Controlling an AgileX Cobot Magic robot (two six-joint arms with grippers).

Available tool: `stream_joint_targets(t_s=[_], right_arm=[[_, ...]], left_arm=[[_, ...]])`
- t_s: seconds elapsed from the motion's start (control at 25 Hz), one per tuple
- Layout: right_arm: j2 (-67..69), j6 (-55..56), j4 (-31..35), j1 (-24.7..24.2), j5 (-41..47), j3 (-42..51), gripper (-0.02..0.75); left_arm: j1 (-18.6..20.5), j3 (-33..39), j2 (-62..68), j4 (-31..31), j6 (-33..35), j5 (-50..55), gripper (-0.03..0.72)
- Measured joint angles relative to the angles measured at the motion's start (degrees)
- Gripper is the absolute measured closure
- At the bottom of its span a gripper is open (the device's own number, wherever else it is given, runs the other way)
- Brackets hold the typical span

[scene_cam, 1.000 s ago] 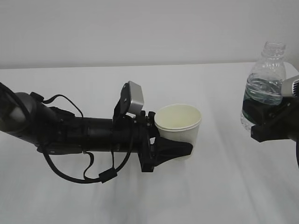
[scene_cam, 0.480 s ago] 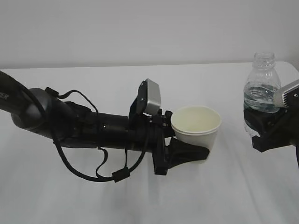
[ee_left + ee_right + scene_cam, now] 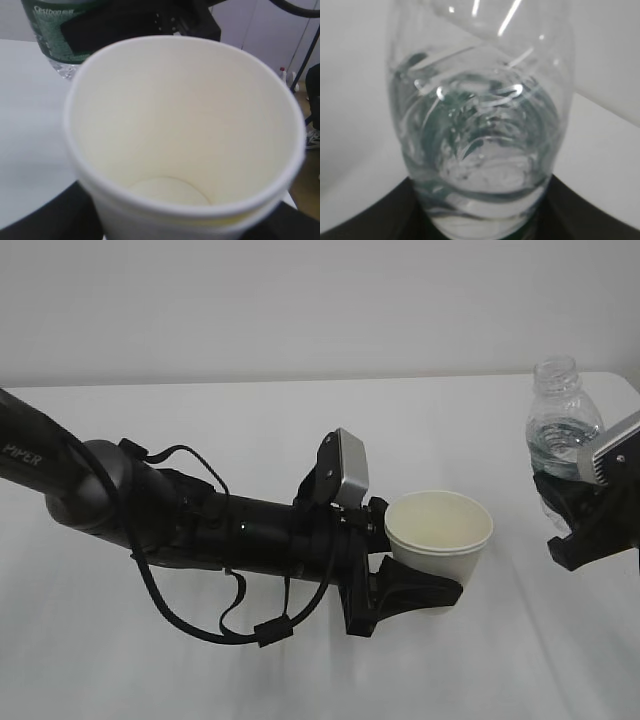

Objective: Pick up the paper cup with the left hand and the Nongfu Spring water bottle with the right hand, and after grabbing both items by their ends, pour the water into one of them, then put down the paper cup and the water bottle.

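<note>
Left hand [image 3: 420, 592] grips the upright, empty paper cup [image 3: 438, 538] low, and right hand [image 3: 590, 525] clamps the uncapped water bottle [image 3: 562, 425] low at far right, mouths clear for pouring.

The paper cup [image 3: 438, 538] sits upright right of centre, above the table [image 3: 200, 680] — the left hand [image 3: 405, 592] reaches it from the left. The Nongfu Spring water bottle [image 3: 562, 435] stands apart, far right — in the right hand [image 3: 590, 525].
</note>
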Motion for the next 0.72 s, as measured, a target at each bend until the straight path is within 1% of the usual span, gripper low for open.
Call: stream_joint_targets(t_s=[0.16, 0.52, 0.72], right_arm=[[0.0, -5.74, 2.22, 0.0, 0.0, 0.0, 0.363], [0.0, -13.18, 2.53, 0.0, 0.0, 0.0, 0.363], [0.0, -16.82, 2.53, 0.0, -0.1, 0.0, 0.364]], left_arm=[[0.0, 0.0, 0.0, 0.0, -0.13, 0.5, 0.239], [0.0, 0.0, 0.0, -1.58, -0.71, 1.34, 0.239], [0.0, -0.11, 0.48, -3.57, -0.73, 2.38, 0.239]])
